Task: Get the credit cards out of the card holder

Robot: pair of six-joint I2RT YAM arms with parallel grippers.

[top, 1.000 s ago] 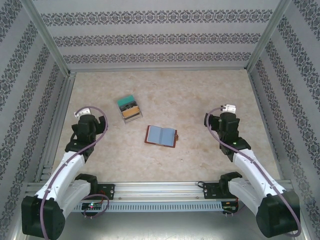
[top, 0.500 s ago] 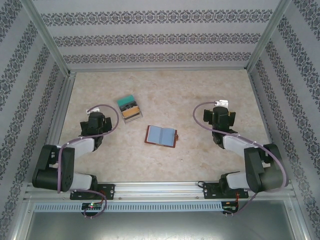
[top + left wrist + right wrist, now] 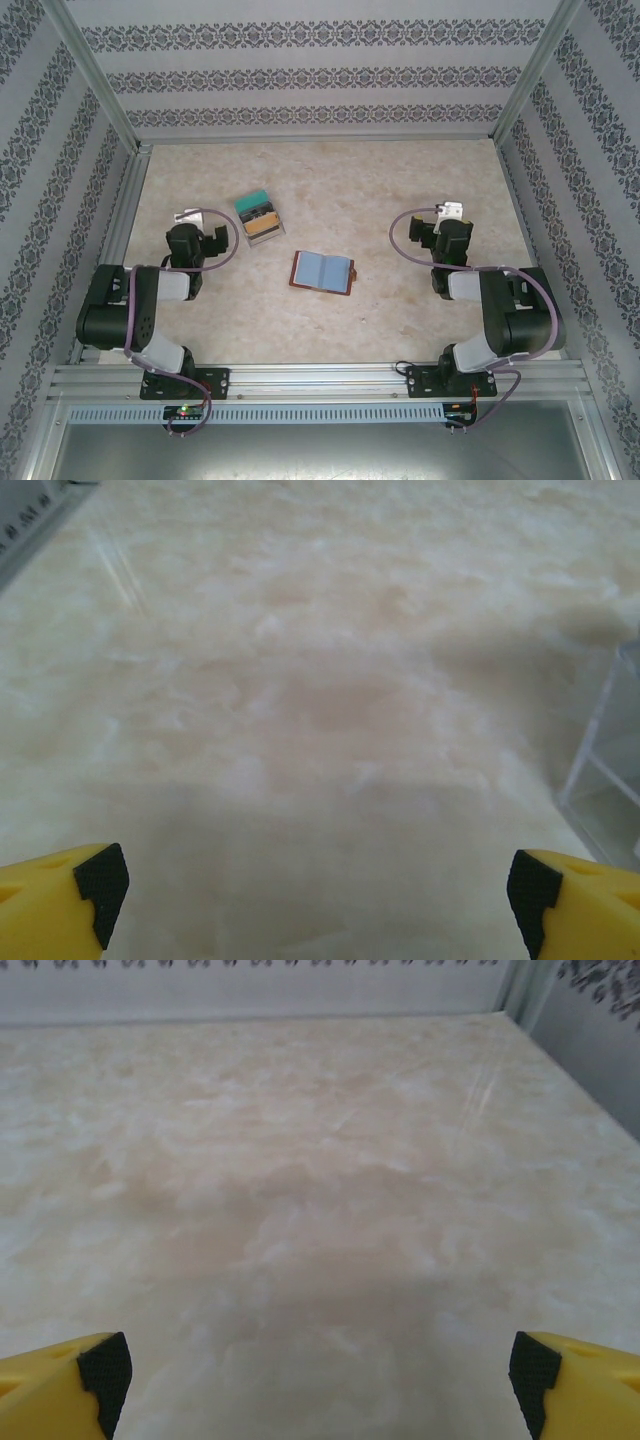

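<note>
A notebook lies open and flat mid-table, blue-grey pages up inside a brown rim. The credit cards point(image 3: 258, 216), teal, black and tan-yellow, sit together in the card holder, a small clear box to its far left. My left gripper point(image 3: 192, 232) hovers left of that box, open point(image 3: 318, 890), with only bare table between its yellow fingers point(image 3: 60, 905). The box's clear wall point(image 3: 605, 780) shows at the right edge of the left wrist view. My right gripper point(image 3: 447, 230) is to the right of the notebook, open point(image 3: 318, 1375) over bare table.
The marble-look table point(image 3: 380, 190) is walled by patterned panels point(image 3: 320, 75) at the back and sides. An aluminium rail point(image 3: 320, 375) runs along the near edge by the arm bases.
Both arms have folded back on themselves, elbows out to the outer sides of their bases. The grippers stay open and low. Card holder and cards have not moved.
</note>
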